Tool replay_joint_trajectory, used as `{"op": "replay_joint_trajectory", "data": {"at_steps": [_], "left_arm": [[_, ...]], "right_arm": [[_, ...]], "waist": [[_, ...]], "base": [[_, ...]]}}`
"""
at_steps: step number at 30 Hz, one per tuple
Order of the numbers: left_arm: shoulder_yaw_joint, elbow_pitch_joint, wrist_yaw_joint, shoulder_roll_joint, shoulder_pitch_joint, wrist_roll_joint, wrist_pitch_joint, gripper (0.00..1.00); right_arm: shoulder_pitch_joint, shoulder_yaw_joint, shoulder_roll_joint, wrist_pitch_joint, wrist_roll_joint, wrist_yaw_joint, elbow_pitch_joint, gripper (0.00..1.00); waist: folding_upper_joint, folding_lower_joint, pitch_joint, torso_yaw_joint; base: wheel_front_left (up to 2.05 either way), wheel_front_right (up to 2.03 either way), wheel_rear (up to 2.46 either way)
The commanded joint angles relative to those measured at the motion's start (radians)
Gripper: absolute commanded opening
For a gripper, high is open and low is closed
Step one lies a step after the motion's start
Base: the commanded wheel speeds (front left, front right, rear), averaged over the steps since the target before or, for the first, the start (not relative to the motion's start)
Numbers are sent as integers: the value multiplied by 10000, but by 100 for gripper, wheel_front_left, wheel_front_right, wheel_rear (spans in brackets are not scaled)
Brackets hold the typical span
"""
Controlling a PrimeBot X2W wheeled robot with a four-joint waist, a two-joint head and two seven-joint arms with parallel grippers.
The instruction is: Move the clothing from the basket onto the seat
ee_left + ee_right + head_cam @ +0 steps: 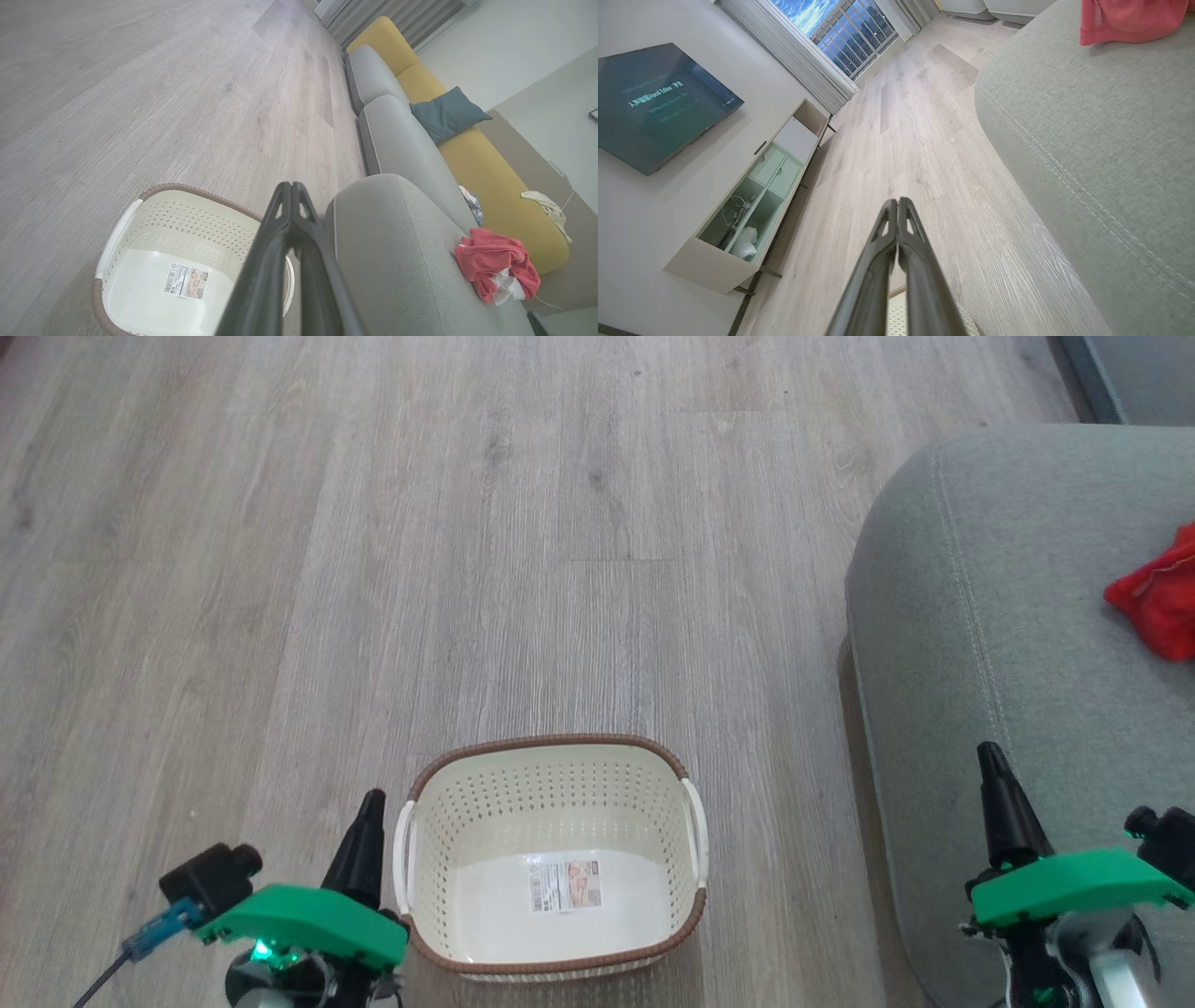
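The basket (pixel 546 782) is empty, clothing (pixel 1158 593) heaped on the seat (pixel 980 644), so left gripper (pixel 372 798) and right gripper (pixel 990 751) hang clenched, idle.

The small cream-white perforated plastic basket (pixel 551 743) with a brown woven-look rim opens upward; its walls and two white side handles (pixel 403 845) bound any reach inside. Ahead of the basket and to its left, pale grey wood-plank floor (pixel 467 523) lies open. To its right, past a strip of floor, the large grey-green upholstered seat cushion (pixel 980 644) rises as a bulky barrier, with a crumpled red garment (pixel 1158 593) on its side away from the basket
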Motion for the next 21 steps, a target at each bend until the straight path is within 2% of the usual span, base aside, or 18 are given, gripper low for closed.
{"op": "replay_joint_trajectory", "data": {"at_steps": [1, 21], "left_arm": [[284, -249, -96, 117, -501, -278, 64, 0], [845, -206, -394, 144, -597, -2421, 625, 0]], "right_arm": [[-527, -21, 3, 67, 283, -1, -273, 0], [-653, -219, 121, 654, 2419, -1, -163, 0]], "waist": [[0, -1, -5, -9], [0, -1, -72, -151]], "base": [[0, 0, 0], [0, 0, 0]]}}
